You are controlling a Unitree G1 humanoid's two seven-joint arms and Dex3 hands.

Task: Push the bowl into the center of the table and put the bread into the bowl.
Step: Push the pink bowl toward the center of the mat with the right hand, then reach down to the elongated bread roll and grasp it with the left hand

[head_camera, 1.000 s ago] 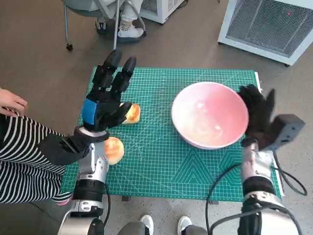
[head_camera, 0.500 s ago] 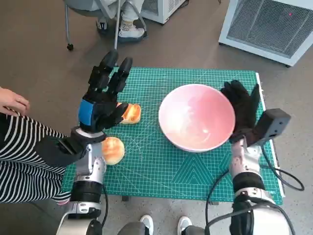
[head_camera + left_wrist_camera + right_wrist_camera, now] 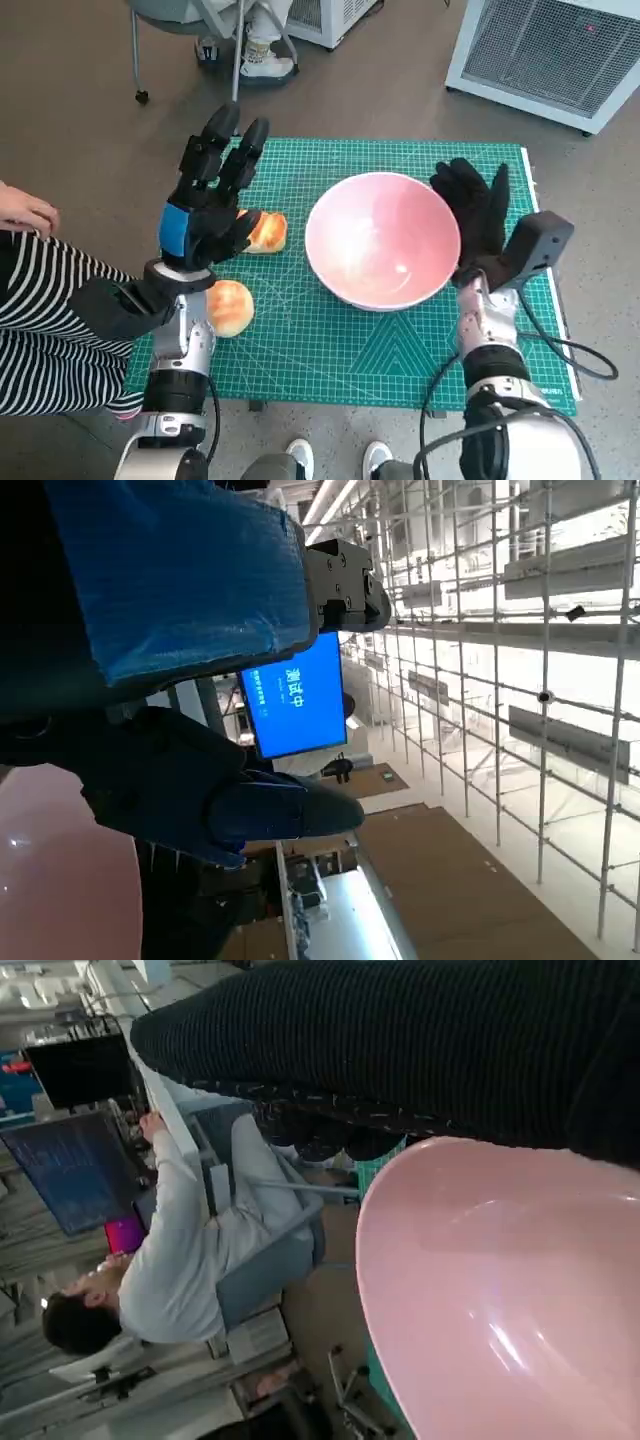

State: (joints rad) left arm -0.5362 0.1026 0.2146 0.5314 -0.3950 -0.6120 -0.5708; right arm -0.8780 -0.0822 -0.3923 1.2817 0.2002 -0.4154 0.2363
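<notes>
Near the worktop's middle, the pink bowl rests against the right robot hand's flat, spread, empty palm; nudge gently. Left robot hand hovers spread above bread.

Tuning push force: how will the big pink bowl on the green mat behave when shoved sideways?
The glossy pink bowl is wide and shallow-sided, so it probably slides on the green cutting mat rather than tipping. The gloved right hand presses high, near the rim; that could rock it slightly. It holds nothing, so it is likely light.
</notes>
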